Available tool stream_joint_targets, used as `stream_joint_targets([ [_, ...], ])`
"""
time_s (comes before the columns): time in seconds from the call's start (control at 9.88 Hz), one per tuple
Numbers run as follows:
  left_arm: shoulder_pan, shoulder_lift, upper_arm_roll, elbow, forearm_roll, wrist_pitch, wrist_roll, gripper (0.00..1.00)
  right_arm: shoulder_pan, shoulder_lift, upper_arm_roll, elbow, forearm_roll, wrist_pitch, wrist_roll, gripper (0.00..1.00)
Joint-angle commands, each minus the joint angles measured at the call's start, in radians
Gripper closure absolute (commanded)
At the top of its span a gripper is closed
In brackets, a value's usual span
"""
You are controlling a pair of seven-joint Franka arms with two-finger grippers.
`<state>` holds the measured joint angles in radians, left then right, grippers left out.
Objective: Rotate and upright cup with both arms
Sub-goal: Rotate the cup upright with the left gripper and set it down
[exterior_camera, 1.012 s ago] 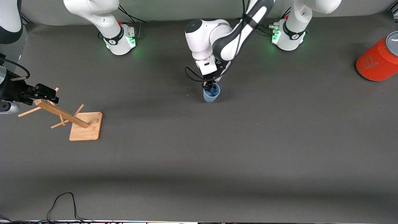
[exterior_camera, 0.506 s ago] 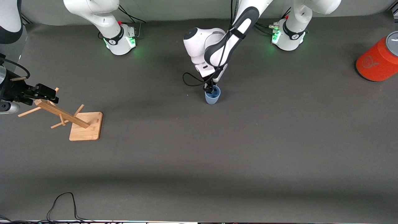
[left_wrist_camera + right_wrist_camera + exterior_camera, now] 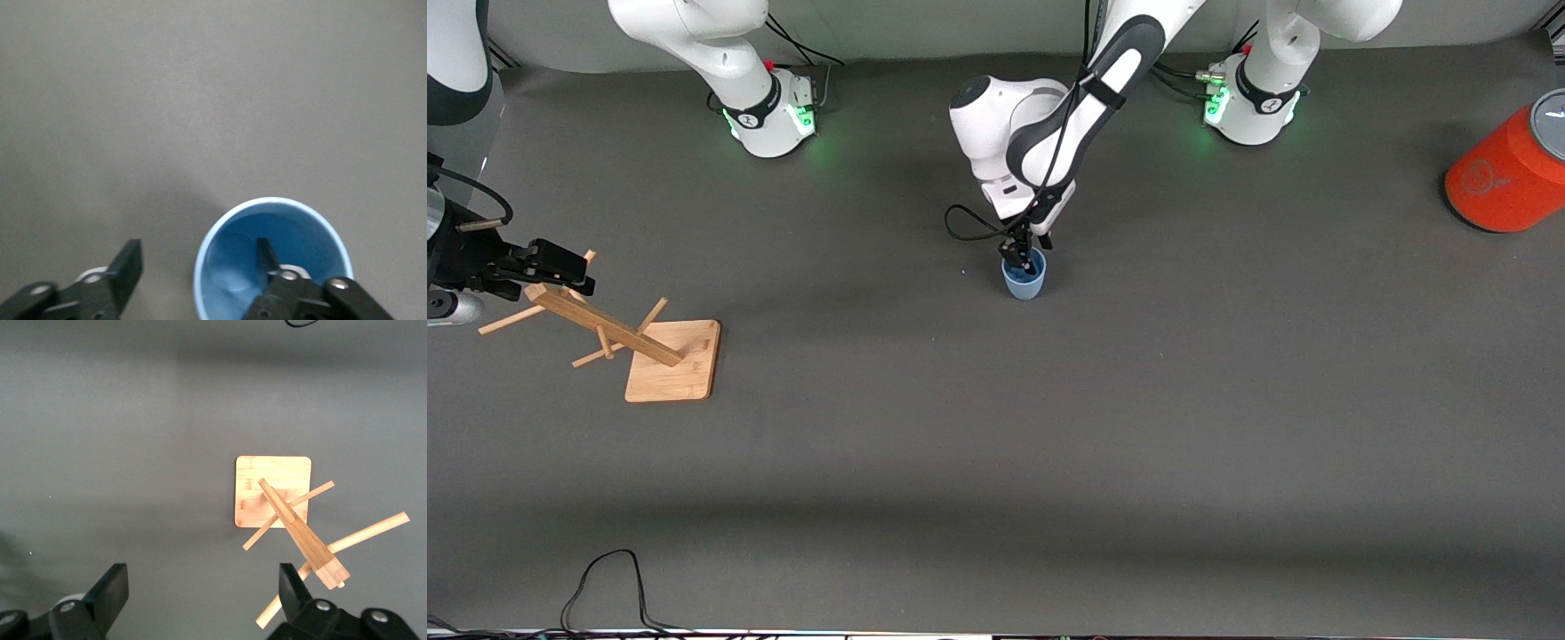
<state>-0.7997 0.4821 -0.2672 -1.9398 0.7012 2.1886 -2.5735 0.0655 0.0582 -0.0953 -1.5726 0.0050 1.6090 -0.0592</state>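
The pale-blue cup (image 3: pixel 1024 283) stands upright on the grey table mid-way between the two bases, mouth up. My left gripper (image 3: pixel 1021 258) points down over its rim. In the left wrist view the left gripper (image 3: pixel 200 248) is open and straddles the cup's wall: one finger (image 3: pixel 267 252) is inside the cup (image 3: pixel 230 267), the other (image 3: pixel 130 257) outside, neither pressed on the wall. My right gripper (image 3: pixel 569 267) waits open and empty at the right arm's end of the table, beside the top of a wooden rack; it is also in the right wrist view (image 3: pixel 203 573).
A wooden peg rack (image 3: pixel 671 360) on a square base leans at the right arm's end, also in the right wrist view (image 3: pixel 272 490). A big orange-red cylinder (image 3: pixel 1507 173) with a grey lid stands at the left arm's end. A black cable (image 3: pixel 605 569) lies at the table's near edge.
The left wrist has turned, and the cup has shifted slightly toward the right arm's end, going from tilted to upright. The right arm has not moved.
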Motion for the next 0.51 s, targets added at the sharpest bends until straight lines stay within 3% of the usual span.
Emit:
stream_joint_targets([
  [0.0, 0.043, -0.034, 0.002, 0.028, -0.011, -0.006, 0.131, 0.00, 0.011, -0.009, -0.011, -0.004, -0.008, 0.003, -0.017, 0.00],
  [0.4, 0.117, -0.115, 0.003, 0.067, -0.319, -0.055, 0.682, 0.00, 0.011, -0.006, -0.011, 0.005, -0.008, 0.005, -0.019, 0.00],
])
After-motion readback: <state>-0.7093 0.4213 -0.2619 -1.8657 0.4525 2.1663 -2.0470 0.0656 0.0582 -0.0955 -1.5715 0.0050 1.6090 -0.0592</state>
